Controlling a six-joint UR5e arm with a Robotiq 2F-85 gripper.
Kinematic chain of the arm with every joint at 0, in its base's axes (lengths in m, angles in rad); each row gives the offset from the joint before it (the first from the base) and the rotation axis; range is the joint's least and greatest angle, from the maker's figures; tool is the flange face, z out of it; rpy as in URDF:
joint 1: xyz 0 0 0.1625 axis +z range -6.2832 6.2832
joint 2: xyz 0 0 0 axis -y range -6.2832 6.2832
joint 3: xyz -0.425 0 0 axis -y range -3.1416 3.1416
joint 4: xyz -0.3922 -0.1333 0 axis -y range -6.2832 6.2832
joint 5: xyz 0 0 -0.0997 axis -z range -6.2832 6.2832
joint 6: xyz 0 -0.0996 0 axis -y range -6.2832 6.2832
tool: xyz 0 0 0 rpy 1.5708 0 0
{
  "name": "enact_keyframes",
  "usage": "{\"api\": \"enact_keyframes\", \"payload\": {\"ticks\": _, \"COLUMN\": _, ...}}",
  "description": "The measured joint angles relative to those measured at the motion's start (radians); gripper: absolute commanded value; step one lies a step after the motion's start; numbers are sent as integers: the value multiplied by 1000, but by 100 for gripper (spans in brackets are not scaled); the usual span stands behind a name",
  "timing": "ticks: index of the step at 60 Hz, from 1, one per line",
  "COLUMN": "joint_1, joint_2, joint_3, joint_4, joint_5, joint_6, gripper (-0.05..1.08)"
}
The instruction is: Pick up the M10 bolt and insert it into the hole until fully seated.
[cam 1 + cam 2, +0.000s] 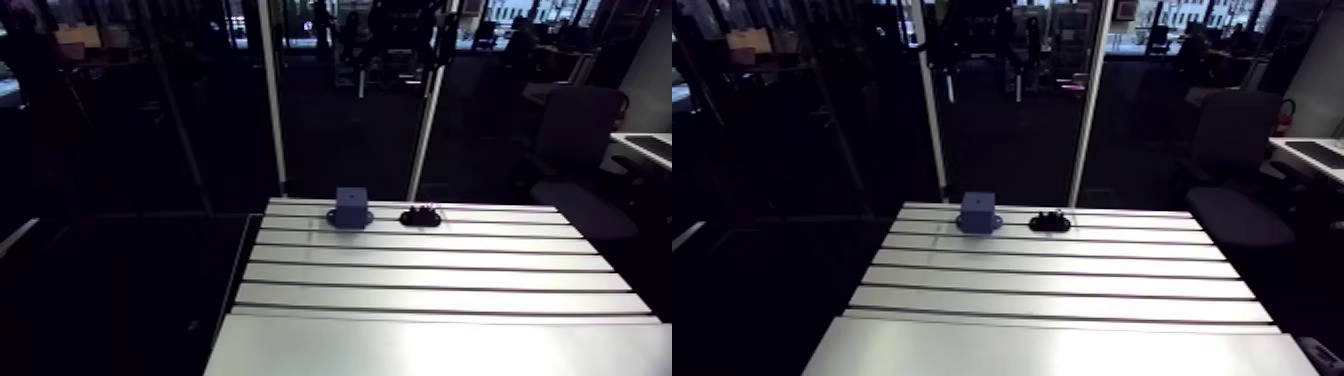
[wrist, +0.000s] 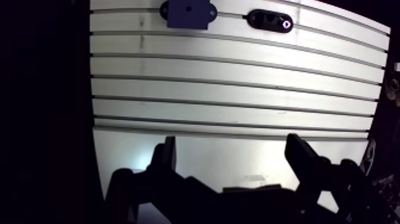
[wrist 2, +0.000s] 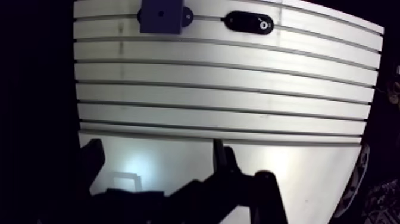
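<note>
Hand [image 2: 231, 146] empty, fingers [image 2: 164, 158] spread wide, over near plain strip of slotted aluminium counter [image 2: 238, 83]. M10 bolt [image 2: 286, 24], seemingly bright ring in black oval holder [image 2: 265, 19], well ahead, beside blue square block with top hole [image 2: 188, 12]. Best: centre fingers over bolt, descend vertical, grip squarely.

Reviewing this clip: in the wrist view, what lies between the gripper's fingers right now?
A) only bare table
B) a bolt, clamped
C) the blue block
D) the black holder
A: the gripper has its fingers wide apart over the bare table, while the blue block and the black holder sit side by side far ahead of it.
</note>
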Motion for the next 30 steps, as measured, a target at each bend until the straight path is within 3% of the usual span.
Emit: {"api": "enact_keyframes", "payload": {"ticks": 30, "joint_1": -4, "joint_2": -18, "joint_3": 3, "joint_4": -3, "joint_5": -17, "joint_6": 0, "gripper": 1}}
